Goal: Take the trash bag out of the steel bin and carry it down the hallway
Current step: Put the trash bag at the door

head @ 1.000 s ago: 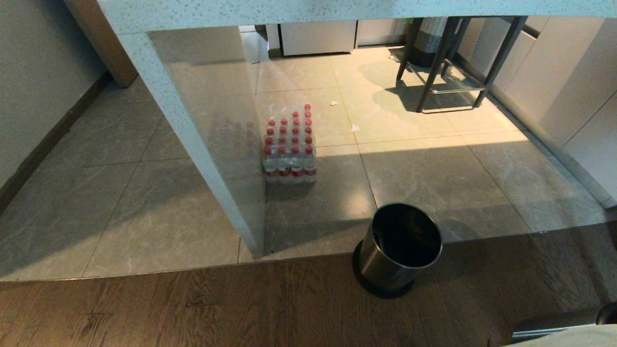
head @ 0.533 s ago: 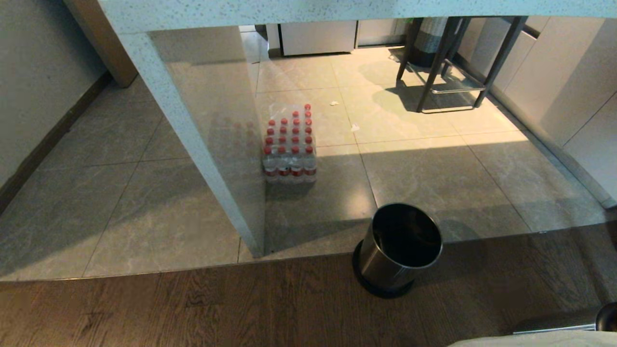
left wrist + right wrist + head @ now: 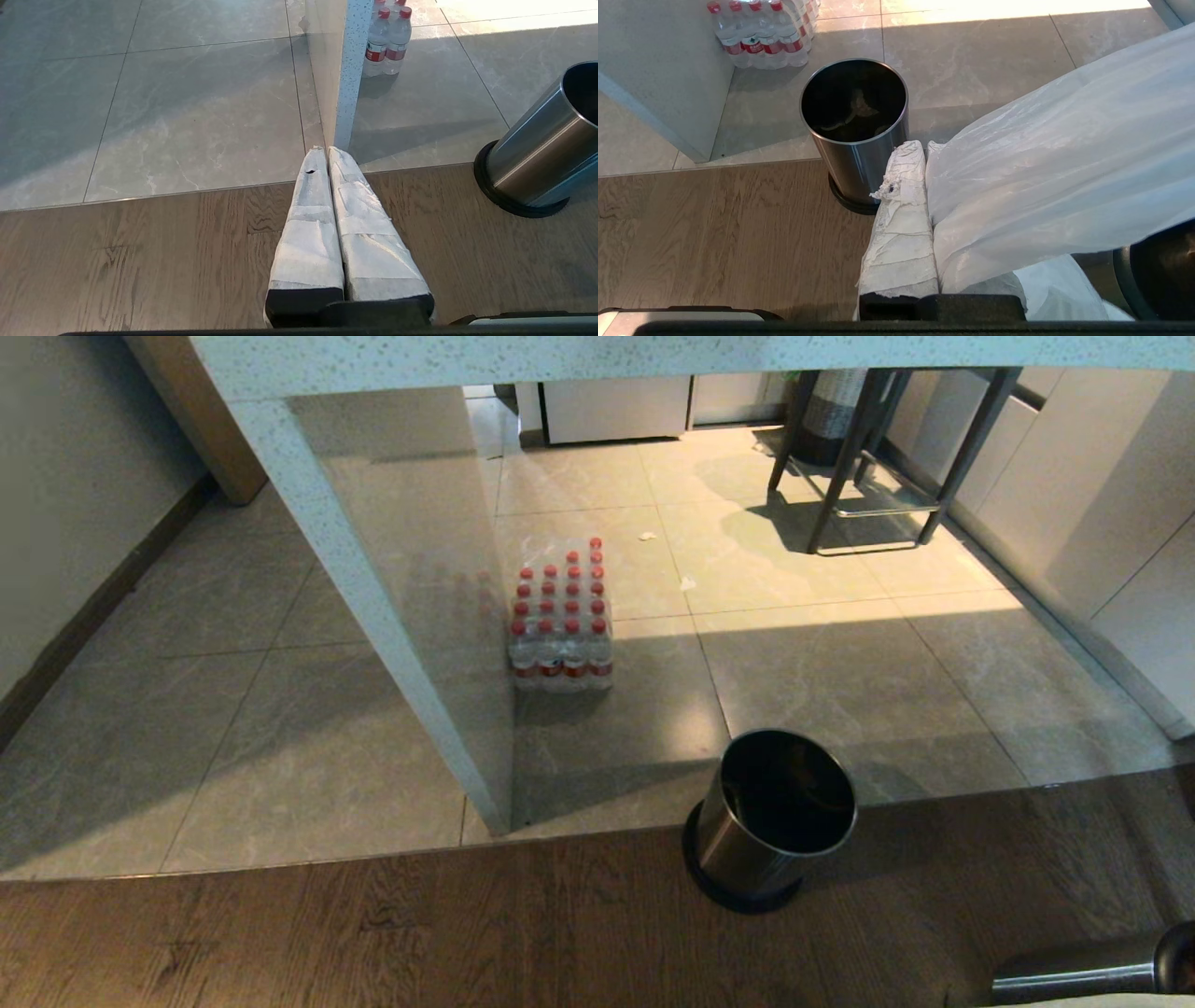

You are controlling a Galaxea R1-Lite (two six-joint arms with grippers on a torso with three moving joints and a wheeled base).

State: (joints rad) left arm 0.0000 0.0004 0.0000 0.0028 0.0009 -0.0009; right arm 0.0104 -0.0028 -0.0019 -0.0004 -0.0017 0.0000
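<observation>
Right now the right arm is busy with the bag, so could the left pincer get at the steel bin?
Probably yes: the left pincer is shut and empty above bare wood floor, and the steel bin stands off to one side with nothing between them.

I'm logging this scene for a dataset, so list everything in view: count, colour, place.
steel bin: two, one brushed silver with black base, on the wood floor at the tile edge, no bag in it, the other at the lower right corner
trash bag: one, translucent white, out of the bin, clamped in the right gripper
pack of water bottles: one, clear with red caps, on the tiles beside the counter leg
counter: one, pale speckled, over the tiles
stool: one, dark legs, far right
left gripper: shut, empty, over the wood floor
right gripper: shut on the bag, near the bin
</observation>
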